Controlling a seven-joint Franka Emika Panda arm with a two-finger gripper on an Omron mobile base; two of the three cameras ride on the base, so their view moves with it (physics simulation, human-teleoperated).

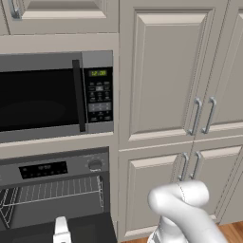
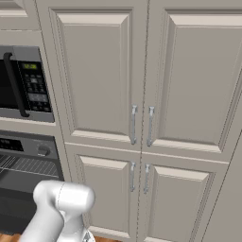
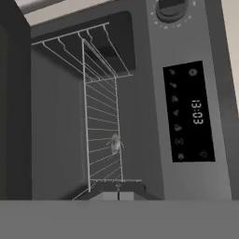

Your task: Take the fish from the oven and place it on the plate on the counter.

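Claw [image 3: 118, 196]: its pale tips sit close together at the bottom of the hand view, facing into the oven cavity; how far apart they stand cannot be told, and nothing is seen between them.
Oven [image 1: 57, 190]: lower left of the left base view, under the microwave, with its door down and the cavity showing; it also shows at the lower left edge of the right base view.
Wire rack [image 3: 100, 116]: spans the cavity; in the hand view it runs up and down because that camera is rolled.
Fish [image 3: 114, 144]: small and pale, lying on the wire rack inside the oven, ahead of the claw and apart from it.
Display strip [image 3: 189, 112]: black, beside the cavity, reading 13:03 sideways in the hand view.
Knob [image 1: 95, 165]: round, at the right end of the oven's control panel.
Microwave [image 1: 52, 95]: above the oven, black window, keypad on its right side.
Arm [image 1: 182, 209]: white, rising at the lower right of the left base view.
Cabinet doors [image 2: 142, 94]: tall beige panels with metal handles, right of the oven.
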